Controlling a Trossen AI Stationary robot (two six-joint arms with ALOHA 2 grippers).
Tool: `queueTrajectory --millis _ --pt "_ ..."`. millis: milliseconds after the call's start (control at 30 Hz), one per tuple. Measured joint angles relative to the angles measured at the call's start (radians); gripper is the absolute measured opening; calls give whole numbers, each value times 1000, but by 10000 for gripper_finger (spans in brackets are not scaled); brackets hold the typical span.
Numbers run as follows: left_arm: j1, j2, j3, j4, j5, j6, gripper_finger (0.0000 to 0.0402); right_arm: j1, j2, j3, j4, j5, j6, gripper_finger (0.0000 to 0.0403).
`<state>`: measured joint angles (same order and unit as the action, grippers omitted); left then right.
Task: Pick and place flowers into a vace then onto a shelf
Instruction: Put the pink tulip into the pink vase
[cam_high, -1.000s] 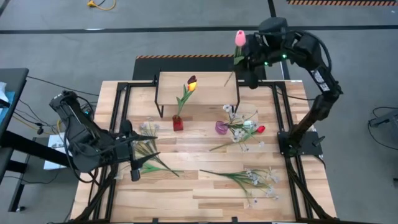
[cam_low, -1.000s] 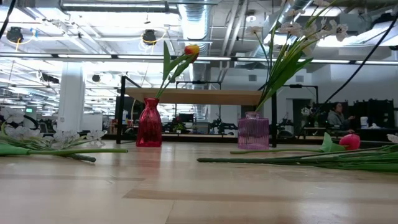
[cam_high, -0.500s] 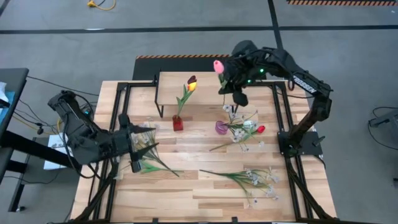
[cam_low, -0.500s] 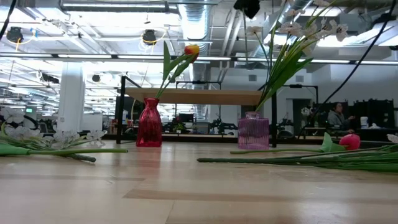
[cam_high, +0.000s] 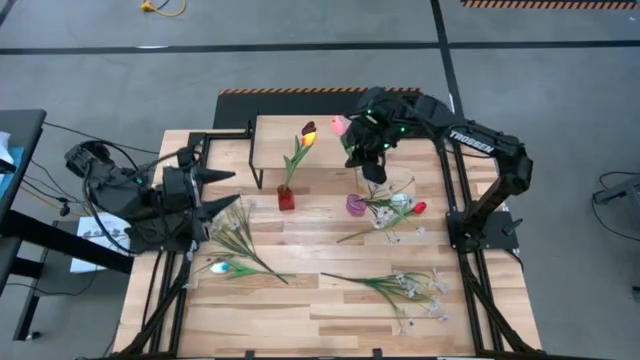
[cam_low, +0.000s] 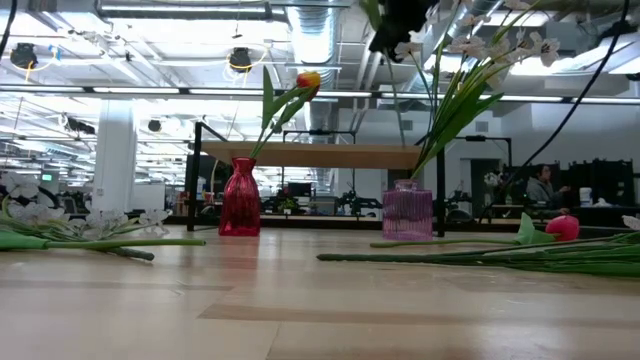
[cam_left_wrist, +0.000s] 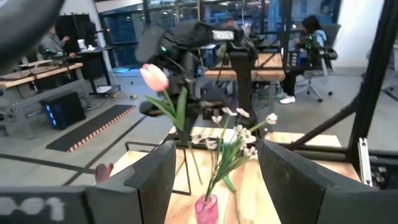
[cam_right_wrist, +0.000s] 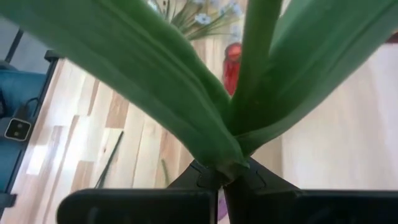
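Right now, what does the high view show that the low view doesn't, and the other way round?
Only the high view shows both dark arms whole: the right gripper, jaws shut on the green stem of a pink tulip above the small pink glass vase, and the left gripper, open at the table's left side. Only the low view shows the room behind, with a seated person. Both show the red glass vase with its orange tulip, the pink vase of white blossoms and the light-wood shelf.
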<state>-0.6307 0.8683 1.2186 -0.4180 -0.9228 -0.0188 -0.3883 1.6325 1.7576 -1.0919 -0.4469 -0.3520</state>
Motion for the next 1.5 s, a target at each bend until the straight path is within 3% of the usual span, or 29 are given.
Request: queueTrajectory --millis 667,1100,1500 --pt "43 -166 -242 96 29 -56 218 13 0 -169 136 39 52 0" --pt "43 -175 -253 96 30 -57 218 13 0 -249 191 62 65 3" --pt "43 -175 -253 95 29 -66 218 6 4 -249 91 85 98 19"
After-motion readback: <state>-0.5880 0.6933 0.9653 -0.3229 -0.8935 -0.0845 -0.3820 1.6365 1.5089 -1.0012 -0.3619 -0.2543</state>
